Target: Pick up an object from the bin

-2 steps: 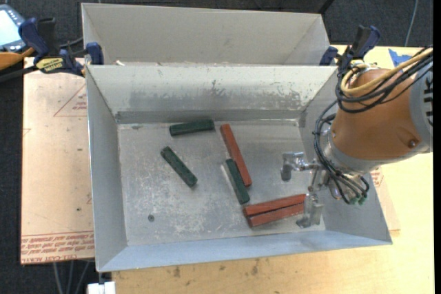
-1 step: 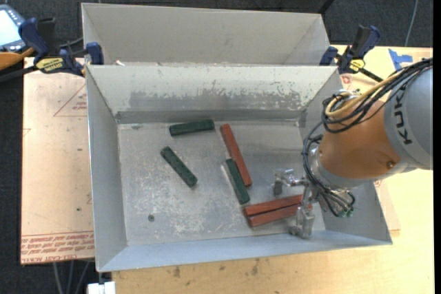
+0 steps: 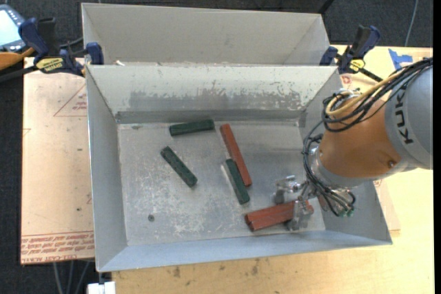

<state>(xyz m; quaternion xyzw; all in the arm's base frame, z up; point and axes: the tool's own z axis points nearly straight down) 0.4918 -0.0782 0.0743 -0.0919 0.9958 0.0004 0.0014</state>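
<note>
My gripper (image 3: 293, 203) is low in the bin's front right corner, at the right end of a red-brown block (image 3: 267, 218) that lies along the front wall. One fingertip (image 3: 286, 184) shows behind the block's end and the other (image 3: 299, 221) in front of it, with a gap between them, so the gripper is open and not closed on the block. To the left, a dark green bar (image 3: 237, 182) lies beside a long red bar (image 3: 235, 153).
Two more dark green bars lie further left: one (image 3: 179, 166) in the middle of the floor, one (image 3: 191, 127) near the back wall. The arm's orange cover and cables hang over the bin's right wall.
</note>
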